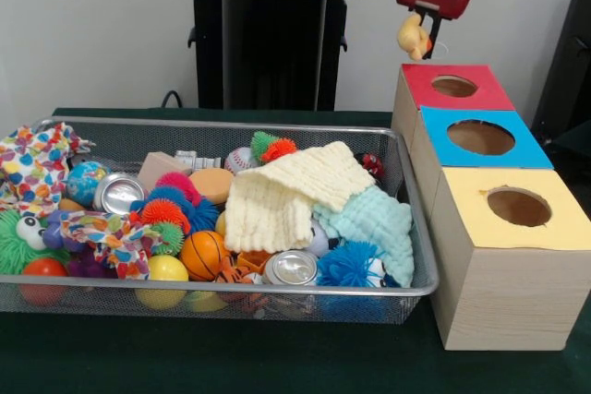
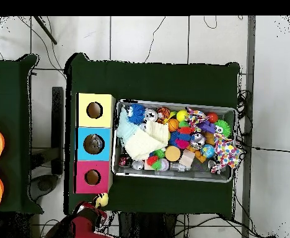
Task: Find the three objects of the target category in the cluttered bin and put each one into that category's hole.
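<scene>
gripper [image 1: 423, 25] up high, above and just behind the red box [image 1: 487, 95], closed on a small yellow rubber duck [image 1: 413, 39] that dangles below the red gripper body. Toy hangs over the back-left side of the red box in the front view, clear of the lid, not over the hole [image 1: 454, 86]. Overhead view agrees: toy [image 2: 101, 200] sits just outside the red box [image 2: 80, 178] near its corner, on the side away from the blue box

three boxes in a row touching each other along the bin's short side: red, blue [image 1: 454, 138], yellow [image 1: 473, 198], each with one round hole on top. Nothing visible sticking out of any hole

wire mesh bin [image 1: 231, 125] on the green table [image 1: 231, 357], just beside the box row. Contents packed:
- cream knit cloth [image 1: 286, 196] draped over the middle, pale mint cloth [image 1: 379, 220] under it toward the box-side end
- two silver cans, one [image 1: 117, 193] toward the far end from the boxes, one [image 1: 292, 268] at the front rim
- mini basketball [image 1: 203, 254], yellow ball [image 1: 166, 269], baseball [image 1: 240, 160] near the back rim
- blue spiky ball [image 1: 351, 265] at the front corner near the boxes, green spiky toy with eyes [image 1: 18, 237] at the opposite end
- patterned multicolour fabric [image 1: 37, 159] hanging over the far end rim

rest of the bin is too jumbled to sort by category
</scene>
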`<state>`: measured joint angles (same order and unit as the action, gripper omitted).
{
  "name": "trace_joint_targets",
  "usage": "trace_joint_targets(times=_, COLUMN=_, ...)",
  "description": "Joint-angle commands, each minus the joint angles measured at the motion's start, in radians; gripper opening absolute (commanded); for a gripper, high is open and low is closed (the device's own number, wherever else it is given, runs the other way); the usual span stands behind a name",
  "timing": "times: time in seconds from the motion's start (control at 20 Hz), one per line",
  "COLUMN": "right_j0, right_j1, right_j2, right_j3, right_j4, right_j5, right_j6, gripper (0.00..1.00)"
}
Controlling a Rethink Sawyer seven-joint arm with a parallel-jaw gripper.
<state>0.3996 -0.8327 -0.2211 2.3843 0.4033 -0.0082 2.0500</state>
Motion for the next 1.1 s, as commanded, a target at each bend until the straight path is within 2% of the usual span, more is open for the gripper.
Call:
trace_joint_targets(times=0.05, right_j0=-0.018, right_j1=0.033, right_j2=-0.002, right_j3=-0.131, right_j4=0.084, right_j5=0.081, right_j6=0.217, gripper=0.00)
trace_joint_targets(times=0.35, right_j0=-0.013, right_j1=0.049, right_j2=0.001, right_j3=-0.166, right_j4=0.106, right_j5=0.092, right_j6=0.214, gripper=0.00)
trace_joint_targets(times=0.55, right_j0=-0.025, right_j1=0.077, right_j2=0.047, right_j3=-0.168, right_j4=0.125, right_j5=0.034, right_j6=0.233, gripper=0.00)
trace_joint_targets(times=1.1, right_j0=0.008, right_j1=0.144, right_j2=0.085, right_j3=-0.186, right_j4=0.194, right_j5=-0.040, right_j6=0.283, gripper=0.00)
